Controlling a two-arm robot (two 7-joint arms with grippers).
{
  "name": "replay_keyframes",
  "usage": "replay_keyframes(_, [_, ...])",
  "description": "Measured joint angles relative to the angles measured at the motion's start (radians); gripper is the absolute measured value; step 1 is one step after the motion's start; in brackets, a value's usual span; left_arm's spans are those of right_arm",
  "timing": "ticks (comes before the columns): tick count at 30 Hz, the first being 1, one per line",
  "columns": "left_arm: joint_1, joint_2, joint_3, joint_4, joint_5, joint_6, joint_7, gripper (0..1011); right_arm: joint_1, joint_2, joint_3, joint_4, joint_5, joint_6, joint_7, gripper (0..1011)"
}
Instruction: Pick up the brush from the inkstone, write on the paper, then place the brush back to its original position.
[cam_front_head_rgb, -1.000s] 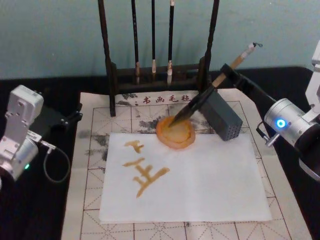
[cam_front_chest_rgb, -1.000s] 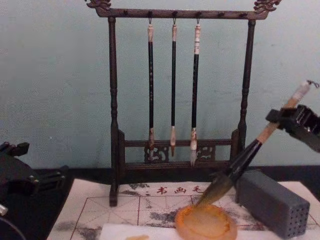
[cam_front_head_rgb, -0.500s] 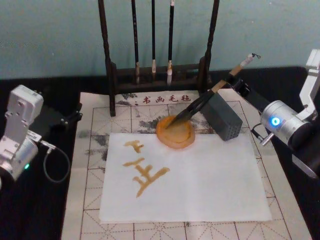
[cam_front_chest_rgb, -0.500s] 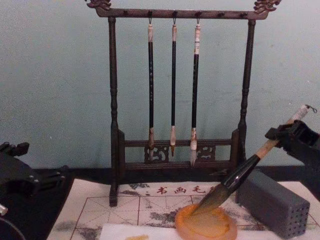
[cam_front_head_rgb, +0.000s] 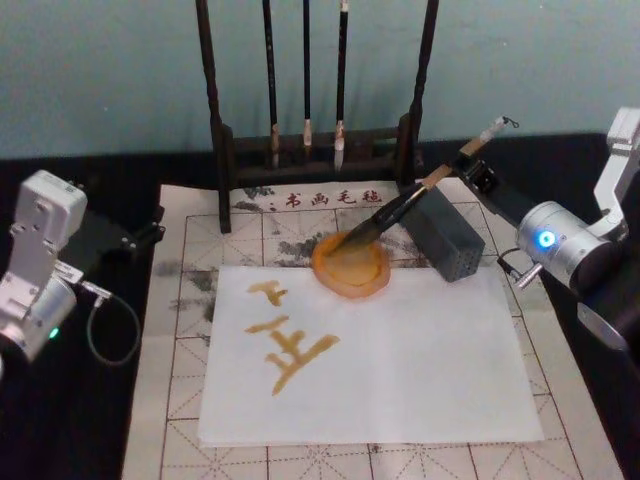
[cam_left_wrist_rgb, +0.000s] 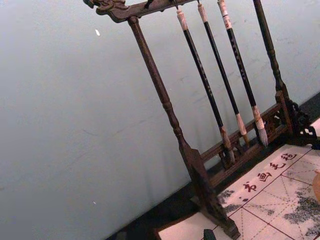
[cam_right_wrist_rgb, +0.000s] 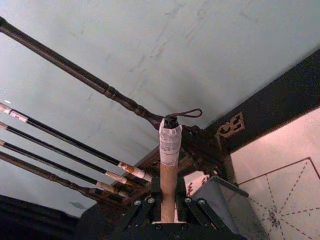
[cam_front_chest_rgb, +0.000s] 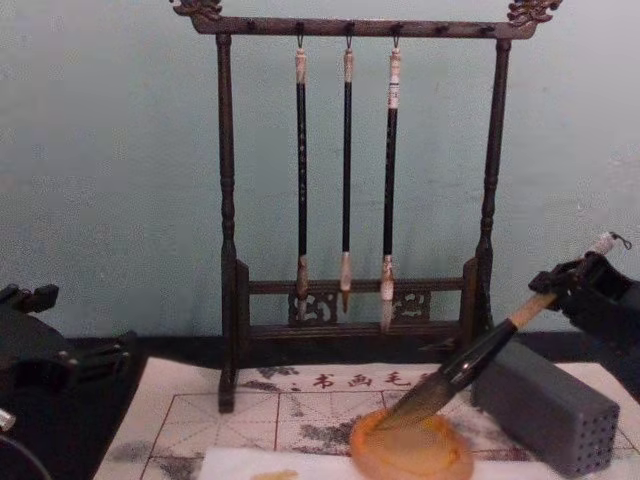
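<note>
The brush (cam_front_head_rgb: 400, 208) leans steeply, its bristle tip resting in the round orange inkstone (cam_front_head_rgb: 350, 267). My right gripper (cam_front_head_rgb: 470, 162) is shut on its tan handle, just below the whitish cap. The chest view shows the same brush (cam_front_chest_rgb: 470, 365) slanting down into the inkstone (cam_front_chest_rgb: 411, 452), with my right gripper (cam_front_chest_rgb: 572, 287) up at the right. In the right wrist view the handle (cam_right_wrist_rgb: 168, 182) rises from my right gripper (cam_right_wrist_rgb: 168, 212). The white paper (cam_front_head_rgb: 400, 360) lies in front of the inkstone and carries orange-brown strokes (cam_front_head_rgb: 290, 350). My left gripper (cam_front_head_rgb: 135, 236) is parked at the left.
A grey rectangular block (cam_front_head_rgb: 447, 237) with small holes lies just right of the inkstone, under the brush handle. Behind stands a dark wooden rack (cam_front_head_rgb: 222, 150) with three thin hanging brushes (cam_front_head_rgb: 305, 90). A gridded practice mat (cam_front_head_rgb: 190, 300) covers the black table.
My right gripper has lowered and moved right, tipping the brush handle flatter toward the grey block. The tip has stayed in the inkstone. My left arm has not moved.
</note>
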Motion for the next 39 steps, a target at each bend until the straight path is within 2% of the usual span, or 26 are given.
replay_keyframes(17, [0.000,0.000,0.000,0.000,0.000,0.000,0.000,1001,-0.001,-0.001,-0.016,0.014,0.050,-0.036,-0.055,185])
replay_keyframes(39, [0.000,0.000,0.000,0.000,0.000,0.000,0.000,1001,-0.008,0.008,-0.048,0.017,0.104,-0.074,-0.095,185])
